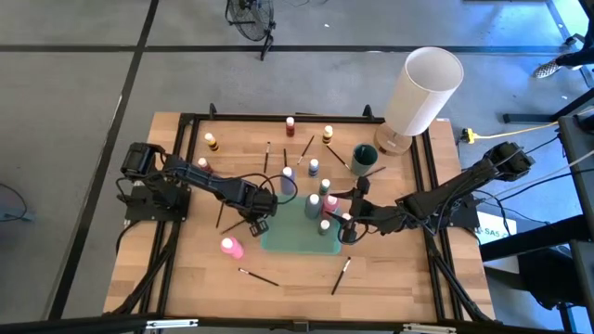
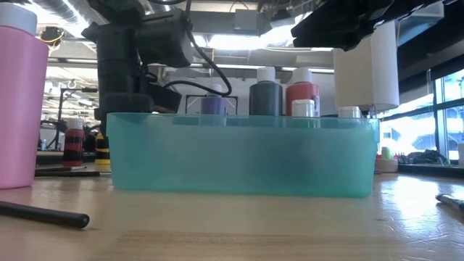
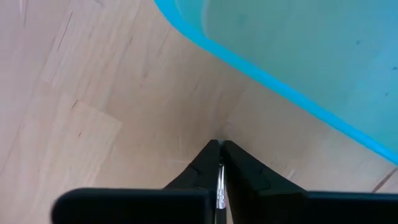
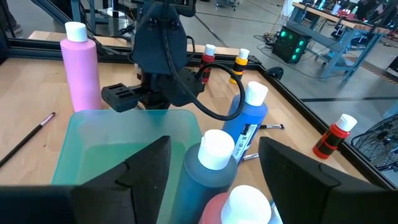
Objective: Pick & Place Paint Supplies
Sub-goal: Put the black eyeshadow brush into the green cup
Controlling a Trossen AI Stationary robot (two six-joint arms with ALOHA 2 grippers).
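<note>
This is a robotics lab or workshop. A wooden table in a black metal frame stands on a grey concrete floor marked with dark lines. Beyond it, a box with green lights stands on the floor beside a workbench, cables trail across the floor, and large windows and ceiling lights brighten the open hall.

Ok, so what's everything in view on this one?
Table: one, wooden.
Tray: one, teal, table centre.
Bottles in tray: at least three; dark blue, red, white.
Bottles on table: about seven; pink left of tray, others behind it.
Brushes: several, dark, scattered.
Cup: one, dark green, behind tray.
Cylinder: one, white, back right.
Left hand: shut, at tray's left edge.
Right hand: open, over tray's right end.
</note>
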